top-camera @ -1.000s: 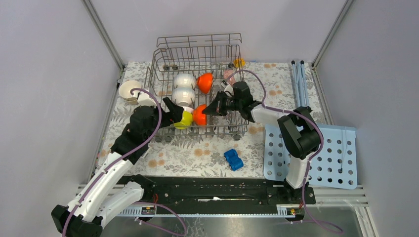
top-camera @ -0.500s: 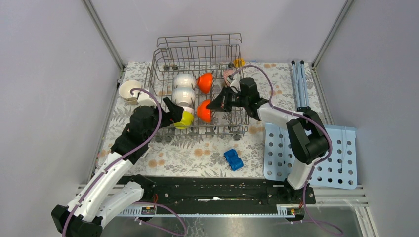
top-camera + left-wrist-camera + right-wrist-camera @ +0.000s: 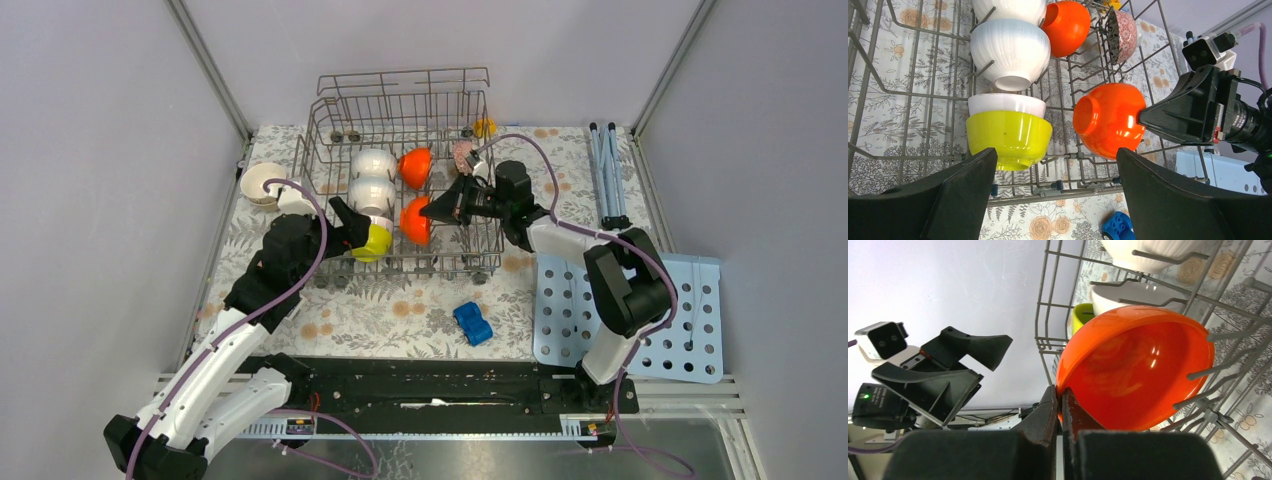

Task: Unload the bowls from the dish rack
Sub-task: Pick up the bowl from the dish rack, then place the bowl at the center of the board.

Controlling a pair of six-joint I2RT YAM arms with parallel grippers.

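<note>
The grey wire dish rack (image 3: 400, 110) stands at the back centre. My right gripper (image 3: 437, 209) is shut on the rim of an orange bowl (image 3: 413, 221) inside the rack; the bowl also shows in the right wrist view (image 3: 1133, 370) and the left wrist view (image 3: 1108, 120). A second orange bowl (image 3: 415, 167), two white bowls (image 3: 372, 165), a yellow-green bowl (image 3: 375, 242) and a patterned bowl (image 3: 462, 154) are in or at the rack. My left gripper (image 3: 345, 228) is open beside the yellow-green bowl (image 3: 1008, 137).
A cream bowl (image 3: 263, 182) sits on the table left of the rack. A blue toy car (image 3: 472, 323) lies in front of the rack. A light-blue perforated board (image 3: 680, 320) lies at the right. Blue rods (image 3: 607, 170) lie at back right.
My right gripper has pulled back to the right and lifted the orange bowl slightly with it. The left arm has not moved.
</note>
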